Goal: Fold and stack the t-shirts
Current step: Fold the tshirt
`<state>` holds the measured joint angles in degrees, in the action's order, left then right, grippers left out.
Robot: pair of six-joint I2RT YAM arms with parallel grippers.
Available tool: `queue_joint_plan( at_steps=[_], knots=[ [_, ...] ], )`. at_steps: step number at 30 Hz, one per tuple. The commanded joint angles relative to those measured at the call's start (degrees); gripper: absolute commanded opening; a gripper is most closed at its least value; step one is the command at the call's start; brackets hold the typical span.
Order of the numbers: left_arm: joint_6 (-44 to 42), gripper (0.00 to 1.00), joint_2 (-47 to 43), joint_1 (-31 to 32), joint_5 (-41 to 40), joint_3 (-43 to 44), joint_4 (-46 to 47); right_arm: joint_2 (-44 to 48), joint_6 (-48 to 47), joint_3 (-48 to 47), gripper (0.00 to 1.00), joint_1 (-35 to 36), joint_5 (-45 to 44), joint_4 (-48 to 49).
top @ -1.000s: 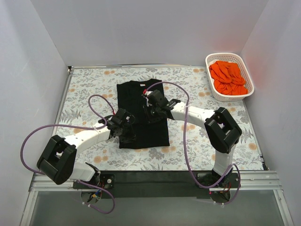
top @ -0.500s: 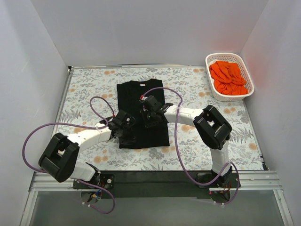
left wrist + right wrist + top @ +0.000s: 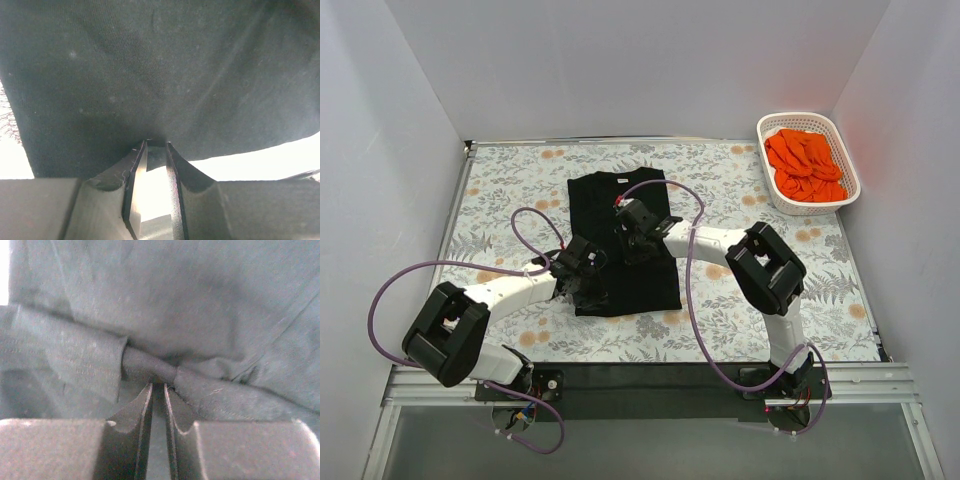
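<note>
The black t-shirt (image 3: 625,200) lies on the flowered table, its sides folded in to a long strip. My left gripper (image 3: 588,287) is at the strip's lower left and is part open at the shirt's hem (image 3: 155,141). My right gripper (image 3: 630,232) is over the strip's middle and is shut on a rolled fold of black cloth (image 3: 150,367). The black cloth fills both wrist views. The orange t-shirts (image 3: 805,165) lie bunched in the basket at the back right.
The white lattice basket (image 3: 772,192) stands at the table's back right corner. White walls close in the table on the left, back and right. A black rail runs along the near edge under the arm bases.
My right gripper has moved down a little over the shirt. My left gripper has barely moved at the lower hem. The shirt looks about as wide as before.
</note>
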<state>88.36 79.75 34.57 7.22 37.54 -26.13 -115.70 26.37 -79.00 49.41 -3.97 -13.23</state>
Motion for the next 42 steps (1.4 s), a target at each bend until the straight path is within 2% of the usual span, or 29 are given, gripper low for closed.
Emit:
queue_joint_plan(
  at_steps=[1,11,17,20,22,25,30,35,42],
  knots=[
    [-1.34,0.23,1.03,0.33,0.69,-2.30,-3.14,-1.37,-2.37,-3.44,0.19,-0.10,-6.05,1.28],
    [-2.13,0.23,-0.91,0.32,0.07,-2.38,-4.37,-5.58,-9.84,-10.90,0.20,-1.42,-14.83,1.72],
    [-2.31,0.23,-1.26,0.32,-0.10,-1.33,-4.98,-7.35,-15.72,-18.20,0.22,-3.79,-16.25,1.81],
    [-2.22,0.23,-1.52,0.33,-0.19,-0.36,-5.25,-5.95,-17.75,-19.96,0.27,-5.02,-16.69,1.72],
    [-1.87,0.23,-1.87,0.24,-1.07,0.43,-5.94,-4.10,-18.19,-20.14,0.34,-5.99,-15.47,1.37],
    [-1.61,0.24,-2.49,0.24,-2.56,2.97,-6.48,-0.59,-18.11,-18.56,0.39,-7.31,-12.04,0.58],
    [-2.92,0.25,-1.35,-0.11,-7.30,10.35,-6.74,8.11,-15.13,-9.26,0.39,-8.71,-3.60,-0.65],
    [-4.86,0.25,5.59,-1.08,-11.35,15.71,-5.69,16.71,-11.44,0.67,0.39,-8.71,2.90,-0.56],
    [-5.91,0.25,14.03,-1.61,-16.10,20.46,-3.49,23.41,-7.04,14.56,0.38,-8.45,14.24,2.95]
  ],
)
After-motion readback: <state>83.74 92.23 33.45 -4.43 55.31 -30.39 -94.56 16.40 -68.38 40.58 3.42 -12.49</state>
